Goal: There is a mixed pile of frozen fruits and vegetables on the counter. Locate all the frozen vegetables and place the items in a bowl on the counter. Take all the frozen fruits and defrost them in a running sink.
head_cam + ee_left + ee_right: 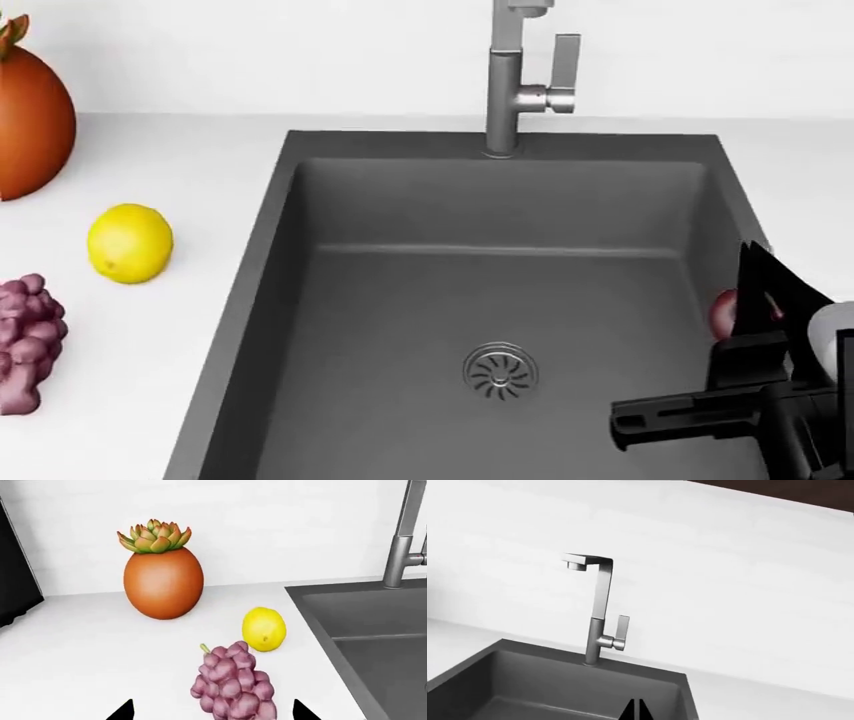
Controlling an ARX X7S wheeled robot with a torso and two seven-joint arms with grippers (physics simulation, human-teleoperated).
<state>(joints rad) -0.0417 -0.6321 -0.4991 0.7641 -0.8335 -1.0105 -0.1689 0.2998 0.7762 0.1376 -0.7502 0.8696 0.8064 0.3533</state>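
the left gripper (212, 711) hangs low over the bench (87, 650) with its two dark tips spread wide on either side of the grape bunch (232, 685), probably lined up to pick it for the sink. the bunch lies flat, its long axis running away from that gripper, stem end pointing toward the far wall. just beyond it rests the lemon (264, 629), apart from the grapes, and farther back stands the orange plant pot (163, 582). in the head view the right gripper (747, 345) sits at the sink's (400, 300) near right side; a dark red round fruit (722, 314) shows beside it, but i cannot tell whether it is gripped. the tap (514, 80) stands upright at the far rim, no water visible
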